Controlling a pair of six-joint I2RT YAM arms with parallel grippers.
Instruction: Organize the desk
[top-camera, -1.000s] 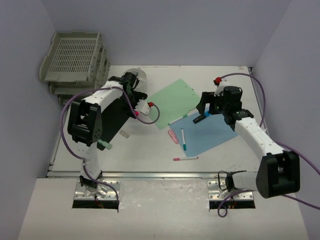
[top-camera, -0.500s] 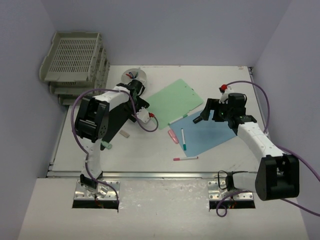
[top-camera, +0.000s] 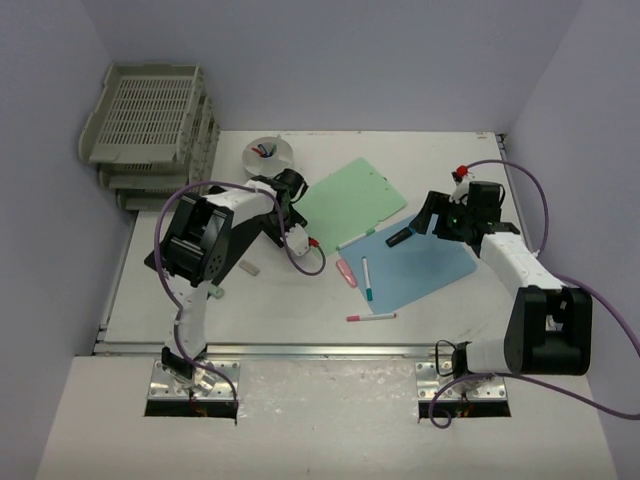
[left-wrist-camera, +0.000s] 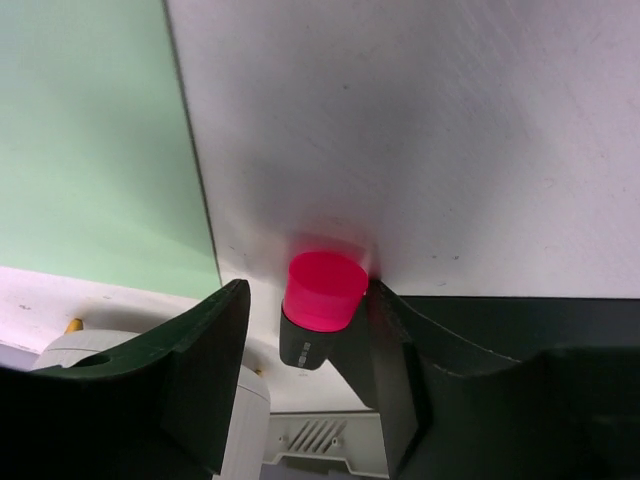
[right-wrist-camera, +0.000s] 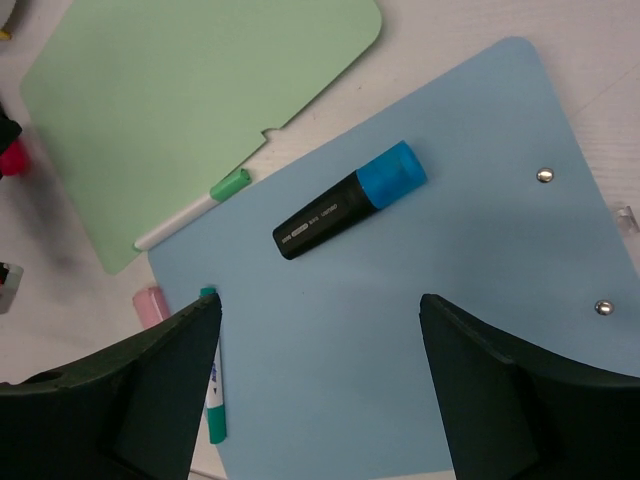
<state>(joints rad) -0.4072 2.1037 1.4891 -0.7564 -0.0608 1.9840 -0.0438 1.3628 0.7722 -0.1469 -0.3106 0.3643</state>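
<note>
White desk (top-camera: 450, 160), green sheet (top-camera: 350, 205) beside blue sheet (top-camera: 425, 272) bearing black highlighter (top-camera: 397, 237), grey trays (top-camera: 150, 115) far left

No word, brand or number can be read anywhere. The black barrel of the blue-capped highlighter (right-wrist-camera: 350, 200), lying on the blue sheet (right-wrist-camera: 330, 380), carries a line of white print along its side, too small to make out. The white barrel of the teal-capped pen (right-wrist-camera: 214, 400), at that sheet's left edge next to the bare tabletop (right-wrist-camera: 450, 30), bears a few blue marks, also illegible. The pink-capped highlighter (left-wrist-camera: 322, 300) in the left wrist view shows tiny pale marks low on its dark barrel, blurred beyond reading.
</note>
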